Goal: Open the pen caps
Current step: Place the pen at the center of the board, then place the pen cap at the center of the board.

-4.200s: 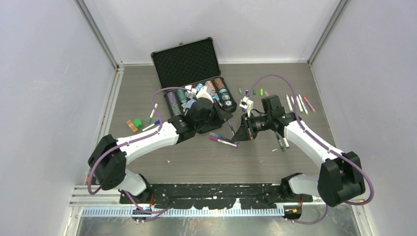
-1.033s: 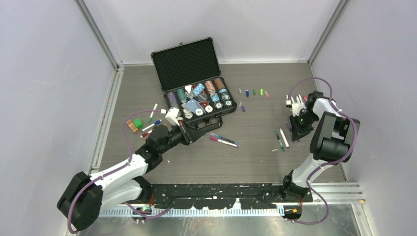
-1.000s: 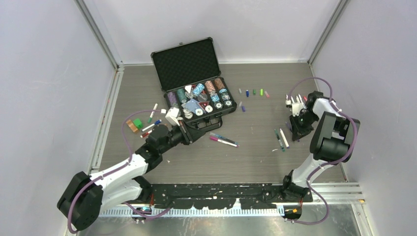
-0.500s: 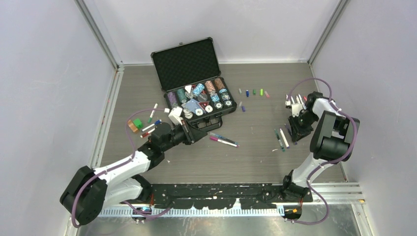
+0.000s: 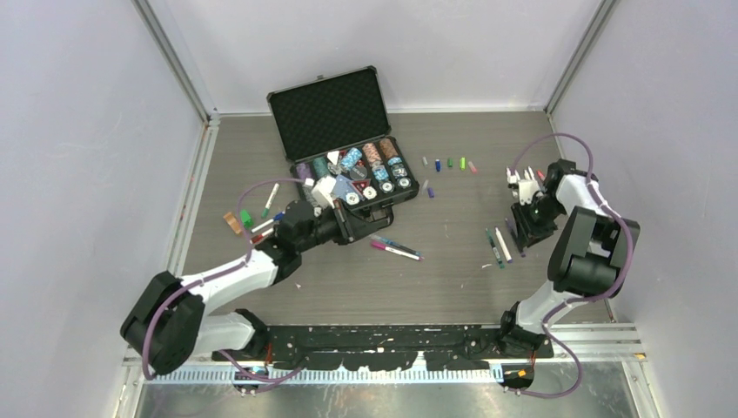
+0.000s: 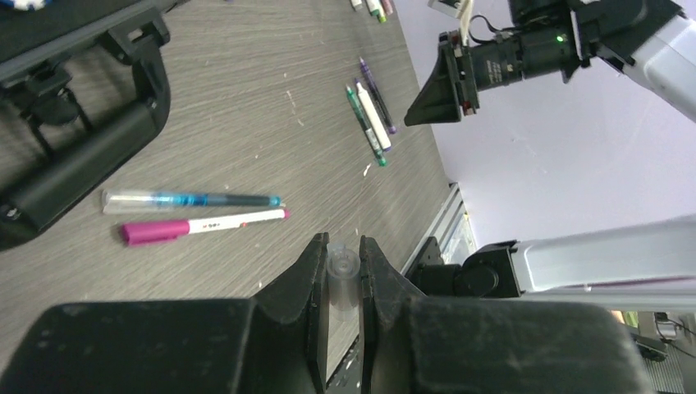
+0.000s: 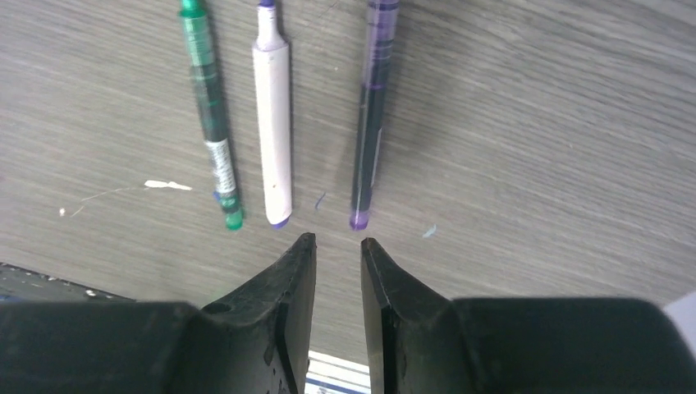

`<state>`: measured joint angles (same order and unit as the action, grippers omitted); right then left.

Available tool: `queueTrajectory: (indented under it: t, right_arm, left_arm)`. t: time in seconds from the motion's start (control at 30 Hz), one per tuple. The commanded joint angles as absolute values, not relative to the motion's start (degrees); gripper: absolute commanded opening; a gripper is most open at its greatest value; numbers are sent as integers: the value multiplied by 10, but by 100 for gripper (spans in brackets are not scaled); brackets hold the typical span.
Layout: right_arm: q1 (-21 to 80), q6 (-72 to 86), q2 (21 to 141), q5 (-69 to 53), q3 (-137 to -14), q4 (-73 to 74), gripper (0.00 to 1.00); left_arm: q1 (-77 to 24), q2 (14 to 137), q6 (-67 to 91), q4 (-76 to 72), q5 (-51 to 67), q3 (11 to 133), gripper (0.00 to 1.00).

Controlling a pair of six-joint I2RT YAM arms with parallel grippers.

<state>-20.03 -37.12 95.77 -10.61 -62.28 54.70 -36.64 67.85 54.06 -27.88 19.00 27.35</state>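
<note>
Left wrist view: the left claw [image 6: 341,244] is pressed onto a small clear cap [image 6: 343,269], pinched between its pads with the round end facing the camera. At about 10 o'clock from it a teal pen [image 6: 189,199] and a pink pen [image 6: 205,226] lie side by side on the bench [image 6: 246,107], just in front of the black case [image 6: 82,148].

In the right wrist view the right claw [image 7: 336,241] is slightly spread and holds nothing, low over the bench. At its 12 o'clock three pens lie parallel and apart: a green pen [image 7: 212,123], a white pen [image 7: 273,123] and a purple pen [image 7: 371,115]. I cannot tell whether any of them is capped.

From above, a row of loose pen caps [image 5: 448,163] sits at roughly 1 o'clock from the bench's middle, right of the case.

These pens look light, stiff and smooth, so they would likely roll or slip under a glancing touch. The barrel is best taken mid-length, square across. A cap wants a firm pinch close to its open end and a straight pull along the pen's axis.
</note>
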Motion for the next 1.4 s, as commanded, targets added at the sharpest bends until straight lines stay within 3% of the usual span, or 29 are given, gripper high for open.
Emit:
queueTrajectory:
  t: [0.0,0.17,0.3,0.47,1.37]
  right_arm:
    - [-204,-364,879,-145,-661,586,33]
    - [-204,-337,814,-223,-686,613,33]
    - [-204,-290,764,-352,-693,615,33]
    - [-204,-191,719,-469,-656,539,35]
    - [-205,-184,695,-383,-599,490,36]
  left_arm:
    - [-374,720,530,-246,215,357,0]
    - [-403,787,481,-128,177,464,0]
    - [-418,855,471,-58,156,551,0]
    - [-437,946,450,32,138,665,0]
    - [-483,1413,340,276,31,1301,7]
